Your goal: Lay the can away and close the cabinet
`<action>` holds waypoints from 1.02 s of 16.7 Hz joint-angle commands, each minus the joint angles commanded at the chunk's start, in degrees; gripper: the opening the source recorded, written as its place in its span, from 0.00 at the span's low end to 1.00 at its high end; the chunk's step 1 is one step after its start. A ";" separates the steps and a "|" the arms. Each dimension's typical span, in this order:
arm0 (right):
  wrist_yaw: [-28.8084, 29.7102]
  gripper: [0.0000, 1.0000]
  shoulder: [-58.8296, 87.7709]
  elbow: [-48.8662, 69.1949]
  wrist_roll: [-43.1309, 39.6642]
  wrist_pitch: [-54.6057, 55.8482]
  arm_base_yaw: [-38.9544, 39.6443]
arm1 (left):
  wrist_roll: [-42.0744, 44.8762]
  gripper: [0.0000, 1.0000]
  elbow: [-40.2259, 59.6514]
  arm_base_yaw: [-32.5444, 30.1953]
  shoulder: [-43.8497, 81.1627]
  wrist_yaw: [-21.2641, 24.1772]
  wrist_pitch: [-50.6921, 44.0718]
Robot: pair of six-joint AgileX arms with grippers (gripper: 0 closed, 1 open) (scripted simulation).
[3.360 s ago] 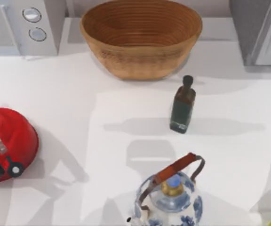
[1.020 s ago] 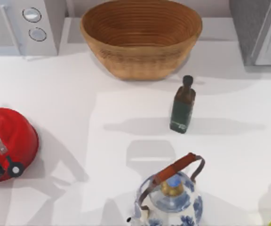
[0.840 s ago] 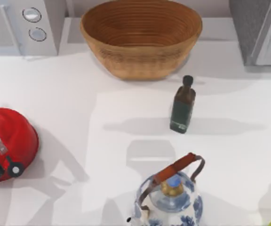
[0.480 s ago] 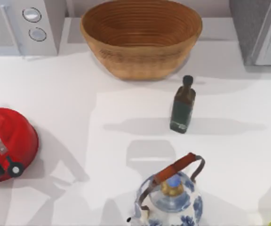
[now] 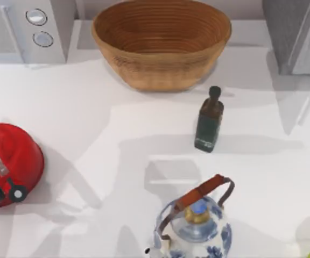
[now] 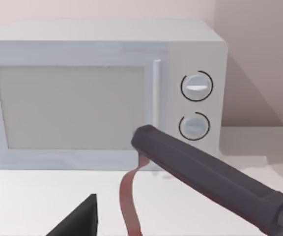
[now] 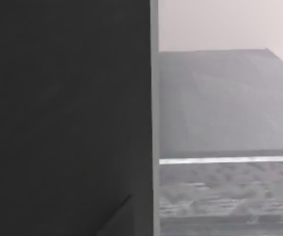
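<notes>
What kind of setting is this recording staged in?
Probably a kitchen counter in a rendered scene: a white microwave with two dials stands at the back left, a blue-and-white teapot sits near the front, and a dark green bottle stands beside a woven basket.

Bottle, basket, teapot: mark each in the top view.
Bottle (image 5: 208, 124), top view, on its dark green body.
Basket (image 5: 160, 72), top view, on its outer front wall.
Teapot (image 5: 198, 214), top view, on its lid knob.

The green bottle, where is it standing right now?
In the top view the green bottle stands upright right of the table's middle, in front of the wicker basket and behind the blue-and-white teapot.
</notes>
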 joint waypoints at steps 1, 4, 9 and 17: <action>5.38 1.00 -0.04 -0.10 0.06 -0.27 5.27 | 0.00 1.00 0.00 0.00 0.00 0.00 0.00; 21.82 1.00 -0.84 -0.51 0.29 -0.66 20.57 | 0.00 1.00 0.00 0.00 0.00 0.00 0.00; 44.00 1.00 -3.35 -1.09 0.52 -0.27 40.82 | 0.00 1.00 0.00 0.00 0.00 0.00 0.00; 52.12 1.00 -4.85 -1.35 0.48 0.19 48.74 | 0.00 1.00 0.00 0.00 0.00 0.00 0.00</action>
